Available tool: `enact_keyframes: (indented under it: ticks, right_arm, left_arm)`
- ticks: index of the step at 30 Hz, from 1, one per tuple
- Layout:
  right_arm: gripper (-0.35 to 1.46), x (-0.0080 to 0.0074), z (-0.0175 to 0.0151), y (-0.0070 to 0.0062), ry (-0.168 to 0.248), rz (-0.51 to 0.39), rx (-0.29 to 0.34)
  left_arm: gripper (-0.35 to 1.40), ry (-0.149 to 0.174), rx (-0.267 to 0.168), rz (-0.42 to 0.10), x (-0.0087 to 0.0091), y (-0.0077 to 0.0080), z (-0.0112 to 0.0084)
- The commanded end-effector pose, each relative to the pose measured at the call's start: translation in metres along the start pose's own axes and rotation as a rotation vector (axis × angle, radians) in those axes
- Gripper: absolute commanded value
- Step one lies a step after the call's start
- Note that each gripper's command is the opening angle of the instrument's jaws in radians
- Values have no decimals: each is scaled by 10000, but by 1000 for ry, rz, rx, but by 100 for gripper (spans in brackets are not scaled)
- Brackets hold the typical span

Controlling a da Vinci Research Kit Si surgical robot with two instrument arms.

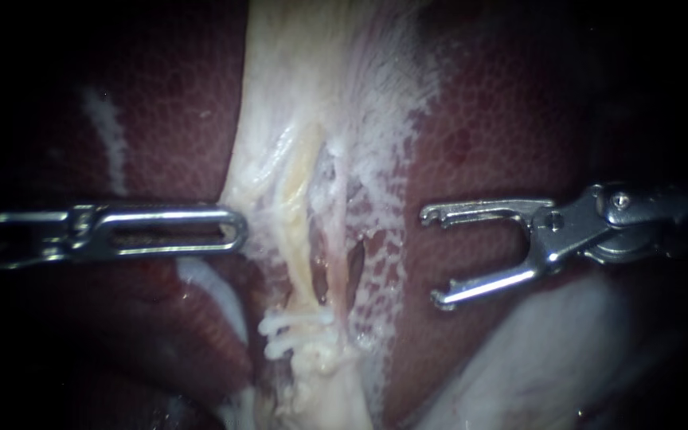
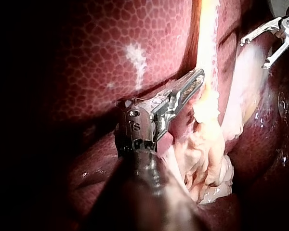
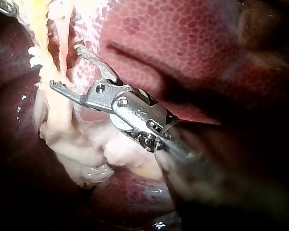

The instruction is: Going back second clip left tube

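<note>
Two instruments flank the dissected stalk. Jaws of the right instrument (image 1: 435,259) stand wide apart and empty, their hooked tips facing left, clear of the tubes and hovering over the liver (image 1: 479,119). Jaws of the left instrument (image 1: 232,228) lie together, gripping the tissue at the stalk's left edge. Between the two runs the left tube (image 1: 300,239), a yellowish strand; at its near end white ridged clips (image 1: 296,330) cross it. Judged from this layout, the clipping looks done and the right instrument has only to clear the field.

Risks: an open hooked tip may snag the lacy white film (image 1: 384,159) or score the liver if it travels low; a push from the left tip may shift the stalk and strain the clips.

Hard to make out: how many clips sit there, whether they close fully round the tube, and whether the second strand to its right is caught too. Both shafts fade into darkness, and the stalk's near end is cut off.
</note>
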Motion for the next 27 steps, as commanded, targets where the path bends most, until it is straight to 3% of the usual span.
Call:
enact_keyframes:
  ticks: [1,9,27]
  right_arm:
    - [60,0,0,0,0,0,0]
    - [60,0,0,-1,0,0,0]
    - [60,1,0,-1,0,0,0]
  left_arm:
    - [-35,4,1,0,1,0,5]
    - [-35,10,15,1,3,-5,29]
    - [-35,17,14,2,6,-5,31]
